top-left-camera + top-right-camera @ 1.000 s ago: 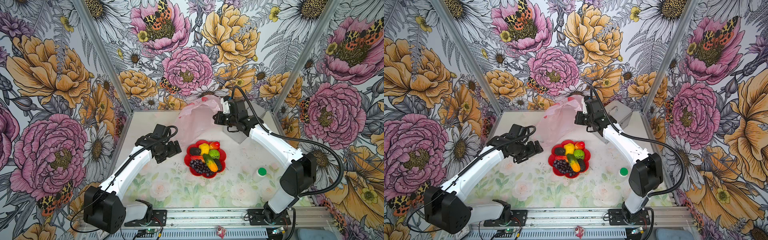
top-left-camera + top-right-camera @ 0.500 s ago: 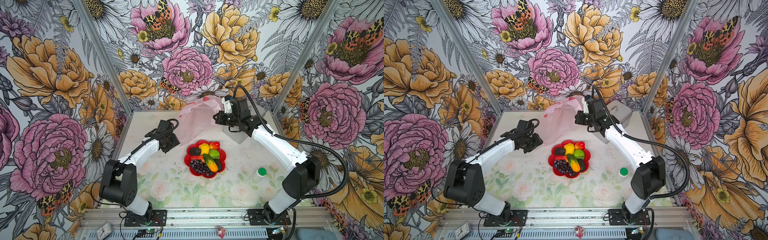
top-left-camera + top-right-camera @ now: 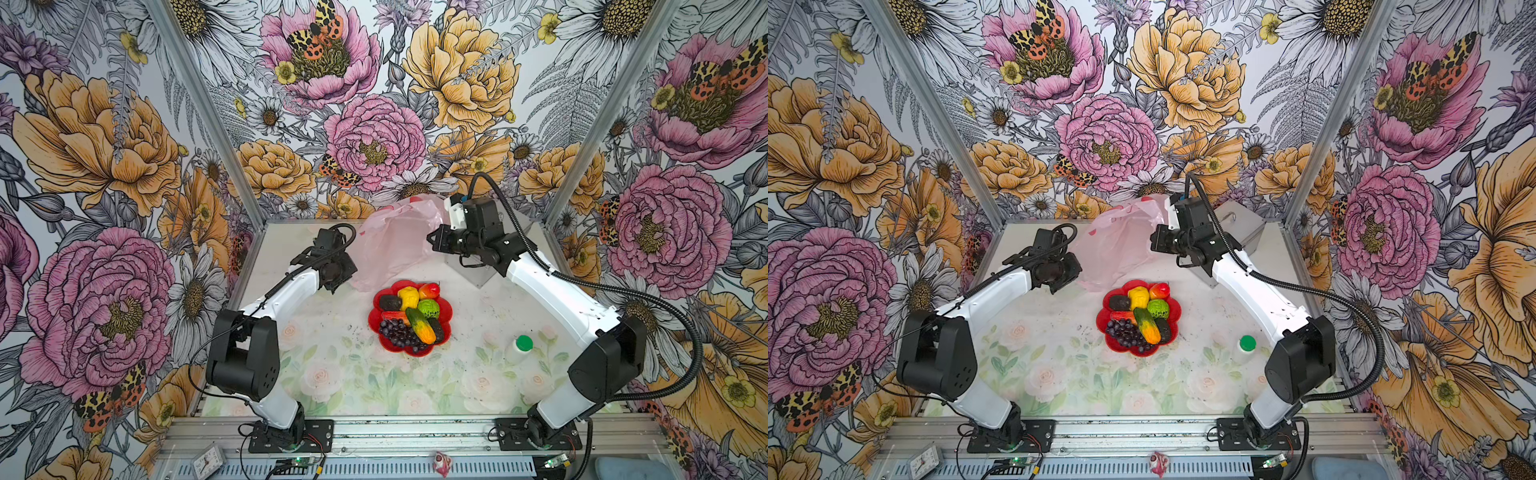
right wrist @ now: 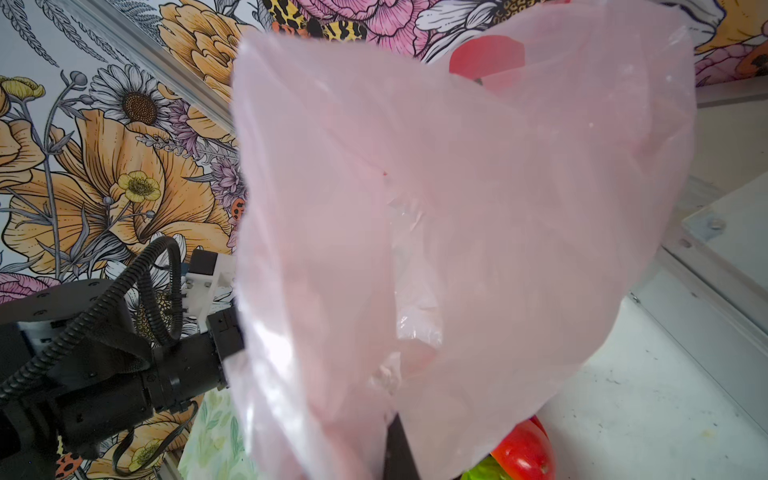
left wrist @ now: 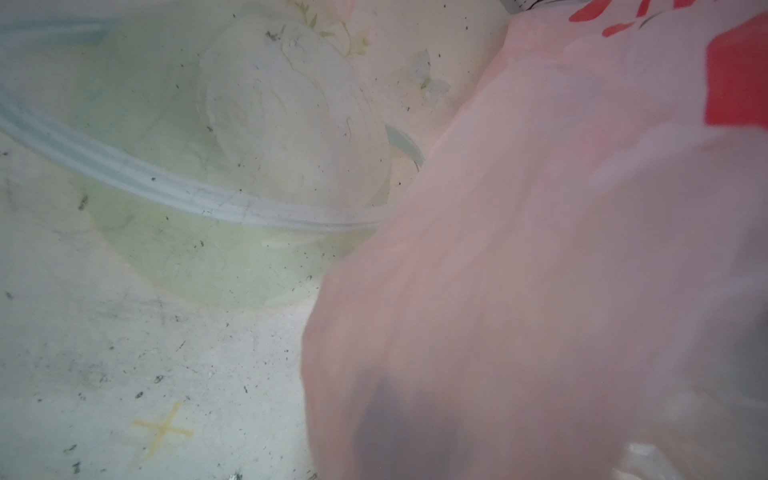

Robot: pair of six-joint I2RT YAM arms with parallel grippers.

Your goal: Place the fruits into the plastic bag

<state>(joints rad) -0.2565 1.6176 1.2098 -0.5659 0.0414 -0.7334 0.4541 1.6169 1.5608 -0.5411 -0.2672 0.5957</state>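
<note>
The pale pink plastic bag [image 3: 390, 245] hangs raised at the back of the table. My right gripper [image 3: 430, 240] is shut on its right edge; in the right wrist view a dark fingertip [image 4: 399, 449] pinches the film. My left gripper [image 3: 351, 272] is shut at the bag's lower left edge, and in the left wrist view the film [image 5: 540, 249] hides its fingers. The fruits lie on a red flower-shaped plate [image 3: 415, 353] in front of the bag: yellow fruit [image 3: 408, 297], red fruit [image 3: 430, 289], green ball [image 3: 428, 308], avocado [image 3: 390, 302], mango [image 3: 420, 325], grapes [image 3: 399, 334].
A silver metal case [image 3: 1237, 226] stands at the back right, behind my right arm. A white bottle with a green cap [image 3: 519, 347] stands right of the plate. Patterned walls close in the back and both sides.
My left arm has moved toward the back to the bag's lower left edge, and its gripper has gone from open to shut there. The right gripper keeps holding the bag up.
</note>
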